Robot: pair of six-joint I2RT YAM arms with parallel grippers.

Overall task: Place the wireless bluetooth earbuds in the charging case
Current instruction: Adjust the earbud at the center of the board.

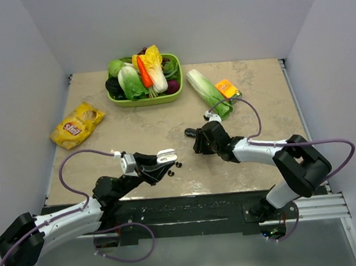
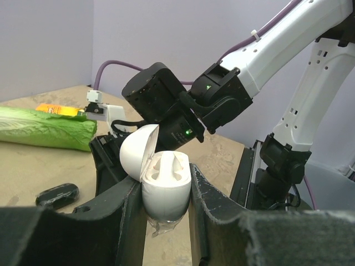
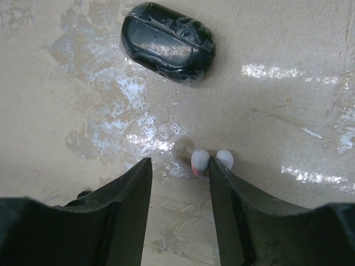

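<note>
A: Tools first. Clamped in the left gripper (image 2: 165,191): white egg-shaped plastic charging case (image 2: 158,172), lid flipped up, sockets looking empty, seemingly held above the beige mottled tabletop (image 3: 277,111).

B: Agreed. Right gripper (image 3: 179,163): jaws apart, gripping nothing, hanging low over two tiny white plastic earbuds (image 3: 199,160) lying on the tabletop. One bud inside the gap, hard against the finger on the right of the wrist view; touching or not, cannot tell. Second bud (image 3: 224,159) just outside that finger.

A: Risk?

B: On closing from here: likely to pinch the inner bud off-centre and flick it, or shove its neighbour away. Tiny, rounded, slick-looking, so prone to rolling. Could also trap it in a bad pose for a socket.

A: Also flagging the black oval film-wrapped case (image 3: 168,41) ahead of the fingers, near enough to nudge on a forward sweep. Plus two tiny black buds (image 1: 179,165) just beside the left gripper, easy to scatter during the hand-over.

B: Edges?

A: Left gripper and black buds near the front table edge; easy to lose anything knocked that way. Open tabletop mid-table; green basket of vegetables (image 1: 146,101) and yellow crisp bag (image 1: 77,125) well apart.
</note>
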